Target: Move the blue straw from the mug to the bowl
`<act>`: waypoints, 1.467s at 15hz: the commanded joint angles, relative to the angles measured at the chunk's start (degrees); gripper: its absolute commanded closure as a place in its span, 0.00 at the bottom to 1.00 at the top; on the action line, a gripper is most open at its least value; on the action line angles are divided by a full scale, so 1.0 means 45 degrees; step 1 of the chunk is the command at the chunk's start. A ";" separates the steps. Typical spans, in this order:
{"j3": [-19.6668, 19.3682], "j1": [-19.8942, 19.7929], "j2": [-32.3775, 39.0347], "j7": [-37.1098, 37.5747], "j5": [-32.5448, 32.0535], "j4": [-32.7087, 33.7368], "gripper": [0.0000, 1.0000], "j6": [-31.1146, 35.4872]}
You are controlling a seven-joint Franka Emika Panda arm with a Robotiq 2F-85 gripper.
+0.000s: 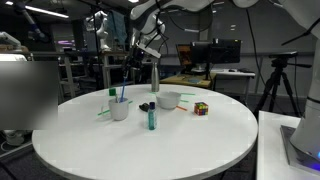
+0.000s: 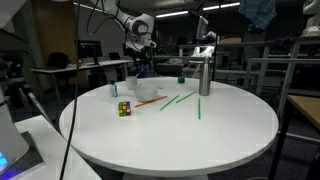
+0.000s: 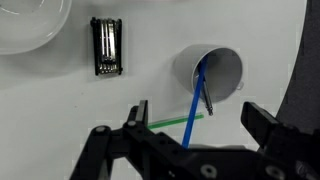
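Observation:
The white mug (image 3: 214, 68) stands on the white table, and the blue straw (image 3: 196, 97) leans out of it toward my gripper. A thin dark rod also rests in the mug. My gripper (image 3: 198, 125) is open, above the mug, and the straw's upper part runs between the two fingers without being held. The white bowl (image 3: 28, 24) sits at the top left of the wrist view. In an exterior view the mug (image 1: 120, 110) holds the straw (image 1: 124, 94), the bowl (image 1: 168, 100) stands to its right, and the gripper (image 1: 144, 52) hangs well above them.
A dark folding multi-tool (image 3: 107, 47) lies between bowl and mug. A green straw (image 3: 165, 124) lies by the mug. A teal tube (image 1: 151, 118), a Rubik's cube (image 1: 201, 108) and a silver bottle (image 1: 154, 78) stand on the table. More green straws (image 2: 180, 98) lie elsewhere.

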 commanded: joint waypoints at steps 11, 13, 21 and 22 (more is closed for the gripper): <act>-0.0142 0.0973 0.0340 -0.0254 -0.1764 0.0717 0.00 0.2274; -0.0222 0.1043 0.0392 -0.0252 -0.2169 0.0707 0.00 0.2451; -0.0289 0.1114 0.0617 -0.0132 -0.3040 0.0849 0.00 0.2654; -0.0285 0.1118 0.0686 -0.0127 -0.3080 0.0905 0.00 0.2693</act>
